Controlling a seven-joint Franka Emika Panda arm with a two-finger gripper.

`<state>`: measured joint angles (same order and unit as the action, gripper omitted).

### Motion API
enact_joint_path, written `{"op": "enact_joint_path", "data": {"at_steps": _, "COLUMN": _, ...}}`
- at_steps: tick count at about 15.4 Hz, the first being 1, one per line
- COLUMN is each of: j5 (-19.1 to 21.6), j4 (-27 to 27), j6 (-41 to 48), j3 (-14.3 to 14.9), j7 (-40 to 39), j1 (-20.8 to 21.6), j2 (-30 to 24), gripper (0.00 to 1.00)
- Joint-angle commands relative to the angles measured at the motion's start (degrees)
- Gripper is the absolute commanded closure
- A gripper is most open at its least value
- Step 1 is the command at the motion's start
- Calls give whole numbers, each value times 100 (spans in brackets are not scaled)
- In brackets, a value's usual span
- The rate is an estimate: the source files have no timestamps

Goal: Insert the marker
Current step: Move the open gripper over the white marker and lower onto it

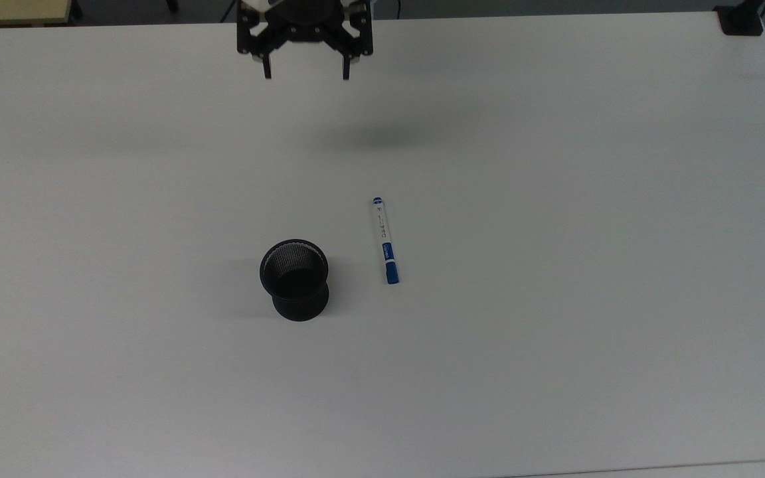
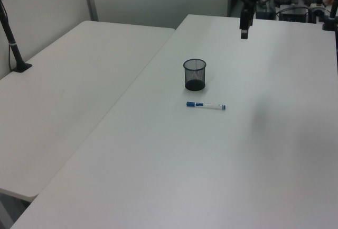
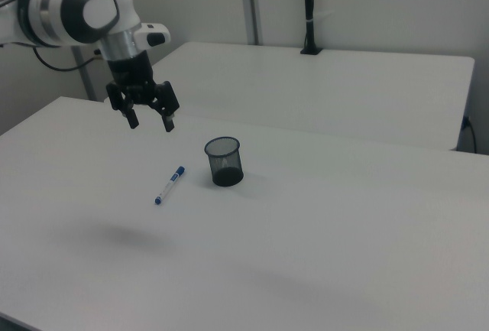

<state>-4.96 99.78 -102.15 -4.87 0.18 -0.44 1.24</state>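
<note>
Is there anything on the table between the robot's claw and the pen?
Nothing: the top view shows bare white table from the gripper to the marker.

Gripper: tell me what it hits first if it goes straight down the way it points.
Probably bare table. The open gripper points down, short of the marker and cup; depth is uncertain.

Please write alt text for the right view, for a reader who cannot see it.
A white robot arm holds its open gripper in the air above a white table. On the table lie a blue-capped marker and, apart on the right view's right, an upright black mesh cup.
</note>
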Motion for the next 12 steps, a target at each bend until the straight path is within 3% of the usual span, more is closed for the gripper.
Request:
{"op": "enact_joint_path", "data": {"at_steps": 1, "j5": 135, "j4": -248, "j6": -270, "j3": -67, "j7": -19, "j1": 9, "j2": 499, "gripper": 0}}
{"op": "enact_joint_path", "data": {"at_steps": 5, "j5": 417, "j4": -723, "j6": -752, "j3": -67, "j7": -1, "j1": 123, "j2": 1351, "gripper": 0}}
{"op": "enact_joint_path", "data": {"at_steps": 9, "j5": 312, "j4": -759, "j6": -1848, "j3": -58, "j7": 506, "j1": 457, "j2": 2107, "gripper": 0}}
{"op": "enact_joint_path", "data": {"at_steps": 12, "j5": 84, "j4": -759, "j6": -2203, "j3": -58, "j7": 816, "j1": 484, "j2": 2389, "gripper": 0}}
